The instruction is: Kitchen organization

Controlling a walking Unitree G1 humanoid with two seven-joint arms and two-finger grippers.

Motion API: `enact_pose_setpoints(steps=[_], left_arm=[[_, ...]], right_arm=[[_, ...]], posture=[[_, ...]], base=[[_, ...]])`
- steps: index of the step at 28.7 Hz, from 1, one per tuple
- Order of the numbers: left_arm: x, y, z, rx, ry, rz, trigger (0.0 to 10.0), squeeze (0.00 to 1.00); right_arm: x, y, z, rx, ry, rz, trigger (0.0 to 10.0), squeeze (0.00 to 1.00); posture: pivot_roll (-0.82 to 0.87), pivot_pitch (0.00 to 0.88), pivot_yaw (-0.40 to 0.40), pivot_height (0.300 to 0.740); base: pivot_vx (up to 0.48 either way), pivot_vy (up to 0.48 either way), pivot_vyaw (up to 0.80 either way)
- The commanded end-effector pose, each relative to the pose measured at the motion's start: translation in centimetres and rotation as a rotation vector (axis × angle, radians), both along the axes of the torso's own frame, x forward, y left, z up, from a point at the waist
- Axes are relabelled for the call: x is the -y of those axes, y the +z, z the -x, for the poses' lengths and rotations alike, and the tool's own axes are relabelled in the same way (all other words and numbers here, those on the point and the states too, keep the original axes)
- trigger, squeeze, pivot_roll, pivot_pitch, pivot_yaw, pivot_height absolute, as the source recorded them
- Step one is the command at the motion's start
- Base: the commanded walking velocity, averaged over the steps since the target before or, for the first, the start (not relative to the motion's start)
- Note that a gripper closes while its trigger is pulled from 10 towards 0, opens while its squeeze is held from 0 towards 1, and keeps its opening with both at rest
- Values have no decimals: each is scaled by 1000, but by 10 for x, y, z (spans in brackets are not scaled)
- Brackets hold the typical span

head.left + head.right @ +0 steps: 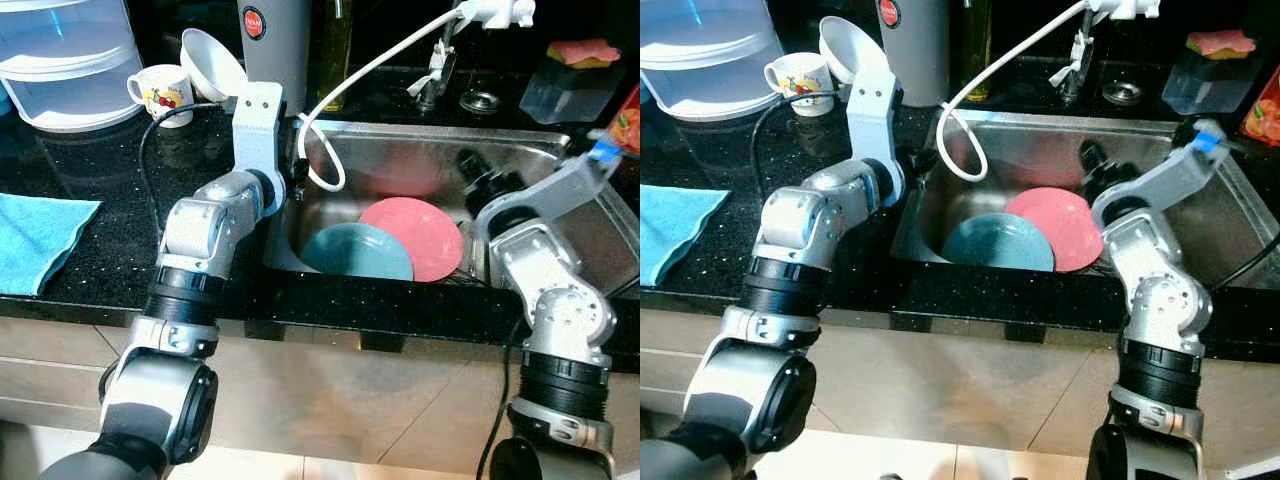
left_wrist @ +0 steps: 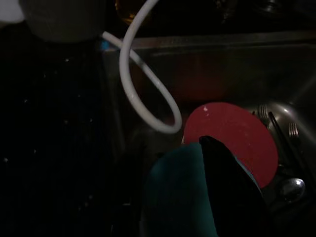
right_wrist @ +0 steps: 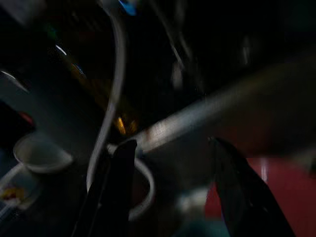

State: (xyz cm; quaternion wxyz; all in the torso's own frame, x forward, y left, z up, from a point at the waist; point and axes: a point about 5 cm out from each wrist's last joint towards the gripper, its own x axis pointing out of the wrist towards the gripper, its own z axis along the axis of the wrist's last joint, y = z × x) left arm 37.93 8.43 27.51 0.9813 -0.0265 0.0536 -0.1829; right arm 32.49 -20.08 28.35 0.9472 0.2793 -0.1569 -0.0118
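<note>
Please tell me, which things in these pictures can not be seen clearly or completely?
- Left gripper: in the left wrist view one dark finger crosses the teal plate; whether it grips is unclear.
- Pink plate: partly covered by the teal plate in the eye views.
- Cutlery in the sink: dim, and cut by the left wrist view's edge.
- Right wrist view: blurred and dark; the right gripper is open, with a white hose behind it.

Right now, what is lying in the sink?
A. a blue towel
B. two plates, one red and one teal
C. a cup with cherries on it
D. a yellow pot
B: a red plate and a teal plate lie in the steel sink, the teal one overlapping the red one's edge.
</note>
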Motion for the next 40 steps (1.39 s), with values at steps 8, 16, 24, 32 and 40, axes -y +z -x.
enact_pose_setpoints(steps=[8, 16, 24, 32, 40], left_arm=[[-6, -2, -3, 61, 60, -94, 10000, 0], [-10, -1, -5, 132, 67, -132, 10000, 0], [-7, 2, -4, 223, 43, -116, 10000, 0], [-2, 16, -9, 346, -10, -141, 10000, 0], [7, 9, -19, 330, -50, -117, 10000, 0]], right_arm=[[-31, 19, 15, 147, -111, 319, 10000, 0], [-35, 20, 19, 180, -152, 367, 10000, 0], [-31, 21, 20, 191, -190, 384, 10000, 0], [-29, 23, 21, 199, -208, 397, 10000, 0], [-25, 25, 23, 205, -229, 410, 10000, 0]], posture=[[55, 117, 35, 740], [79, 120, 43, 740], [77, 114, 35, 740], [52, 94, 31, 740], [19, 84, 36, 740]], base=[[0, 0, 0], [0, 0, 0], [0, 0, 0], [0, 0, 0], [0, 0, 0]])
